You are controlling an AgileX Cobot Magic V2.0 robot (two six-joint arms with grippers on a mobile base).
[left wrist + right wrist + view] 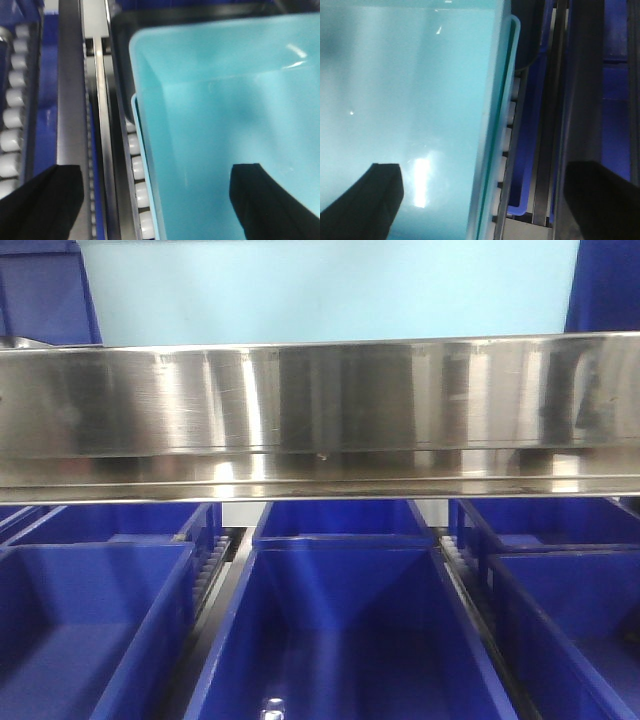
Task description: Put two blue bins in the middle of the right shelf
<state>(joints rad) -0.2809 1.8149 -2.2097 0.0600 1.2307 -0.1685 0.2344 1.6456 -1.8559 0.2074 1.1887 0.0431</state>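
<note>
A light blue bin point(330, 290) stands on the shelf level above the steel rail point(320, 410). In the left wrist view this bin point(225, 110) shows a second light blue rim point(136, 131) just under its own, as if one sits nested in another. My left gripper point(155, 200) is open and straddles the bin's left wall, one finger point(270, 200) inside and the other outside. My right gripper point(485, 200) is open too, straddling the right wall of the bin point(410, 90). Neither gripper's fingers touch the wall.
Dark blue bins point(340, 640) point(90, 630) point(570, 620) fill the level below the rail. White rollers point(137, 170) point(506, 135) run along both sides of the light blue bin, beside steel dividers point(70, 100). A dark blue bin point(527, 150) lies to its right.
</note>
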